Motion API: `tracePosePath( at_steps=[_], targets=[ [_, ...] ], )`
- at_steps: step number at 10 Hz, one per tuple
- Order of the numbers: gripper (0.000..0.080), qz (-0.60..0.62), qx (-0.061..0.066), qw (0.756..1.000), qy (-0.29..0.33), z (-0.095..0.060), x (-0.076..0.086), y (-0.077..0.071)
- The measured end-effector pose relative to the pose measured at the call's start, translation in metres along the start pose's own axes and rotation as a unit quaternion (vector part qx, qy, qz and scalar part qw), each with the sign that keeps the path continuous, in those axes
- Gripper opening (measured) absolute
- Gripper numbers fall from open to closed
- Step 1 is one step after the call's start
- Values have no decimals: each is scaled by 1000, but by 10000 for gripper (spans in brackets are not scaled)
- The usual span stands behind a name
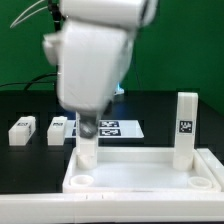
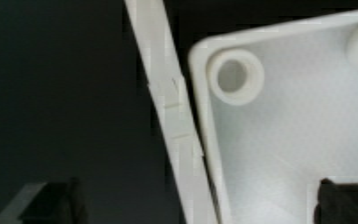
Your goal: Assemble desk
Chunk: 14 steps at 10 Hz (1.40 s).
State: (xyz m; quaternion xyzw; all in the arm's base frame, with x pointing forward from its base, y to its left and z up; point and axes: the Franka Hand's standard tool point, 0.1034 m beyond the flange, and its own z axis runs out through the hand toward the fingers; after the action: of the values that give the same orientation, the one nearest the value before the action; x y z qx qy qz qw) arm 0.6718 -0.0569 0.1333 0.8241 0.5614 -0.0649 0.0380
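Black table [image 1: 30, 165], desk top [image 1: 140, 184], two loose legs [image 1: 22, 130], marker board [image 1: 126, 128]

The large white robot arm [image 1: 95, 55] is rendered blurred; the white rimmed plastic desk top [image 2: 309, 150] is cut off by the wrist view's edge.

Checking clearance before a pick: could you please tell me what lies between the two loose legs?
Nothing: bare black table separates the loose legs, shown in the exterior view.

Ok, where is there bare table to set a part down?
Bare table at the exterior view's left of the desk top, camera-side of the loose legs; also between marker board and upright leg. Crowded around the pincer.
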Motion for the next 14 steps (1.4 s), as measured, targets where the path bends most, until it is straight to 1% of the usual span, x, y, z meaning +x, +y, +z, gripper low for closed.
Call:
tracePosePath(
  at_steps=[1, 4, 5, 6, 7, 8, 9, 10, 11, 13, 14],
  targets=[
    [649, 38, 3, 999, -1, 3, 1, -2],
    [649, 123, 4, 992, -1, 4, 2, -2],
    [649, 177, 6, 984, 2, 5, 1, -3],
    [649, 214, 11, 977, 4, 5, -11, -7],
    [649, 244, 13, 970, 2, -3, -29, -12],
    [649, 304, 22, 952, 4, -10, -49, -18],
    [649, 360, 32, 932, 7, -10, -70, -22],
    [649, 409, 43, 911, 6, -5, -80, -24],
    [649, 425, 43, 904, 6, -5, -74, -25],
    [649, 488, 46, 872, 5, -5, -71, -26],
    [649, 542, 55, 839, 10, -4, -70, -27]
  ],
)
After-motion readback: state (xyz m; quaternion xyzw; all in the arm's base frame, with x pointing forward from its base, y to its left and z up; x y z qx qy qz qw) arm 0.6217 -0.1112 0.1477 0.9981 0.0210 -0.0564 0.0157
